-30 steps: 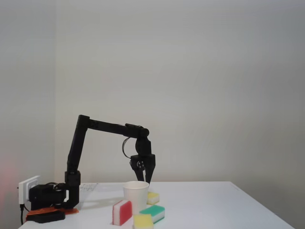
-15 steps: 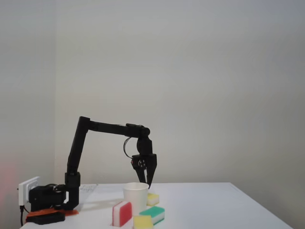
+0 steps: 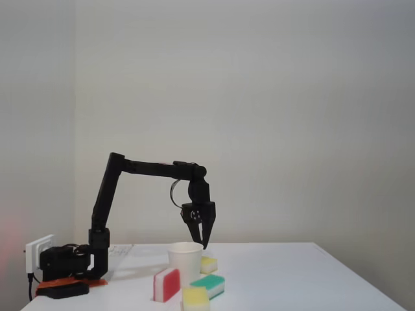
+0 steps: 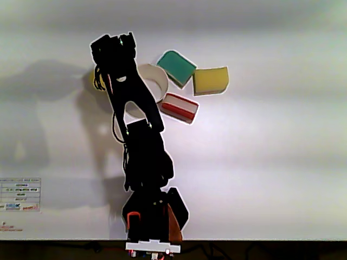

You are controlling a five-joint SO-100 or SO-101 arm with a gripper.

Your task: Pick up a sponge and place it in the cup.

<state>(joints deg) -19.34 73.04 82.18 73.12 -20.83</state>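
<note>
The white paper cup (image 3: pixel 185 262) stands on the table in the fixed view. The small pale-yellow sponge (image 3: pixel 208 264) lies just behind it to the right. My black gripper (image 3: pixel 203 242) hangs tips-down above that sponge and beside the cup's rim. It looks open, with nothing in it. In the other view, the arm (image 4: pixel 142 146) reaches up the picture and covers part of the cup (image 4: pixel 160 81). There a sliver of the sponge (image 4: pixel 92 80) shows left of the arm.
A red-and-white sponge (image 3: pixel 166 285), a green-and-white sponge (image 3: pixel 209 285) and a deeper-yellow sponge (image 3: pixel 195 298) lie in front of the cup. The arm's base and a white box (image 3: pixel 37 254) sit at the left. The table (image 3: pixel 298 278) runs on to the right.
The gripper has shifted a little right and slightly up, staying by the cup's right rim, above the pale-yellow sponge. The sponges and the cup have not moved.
</note>
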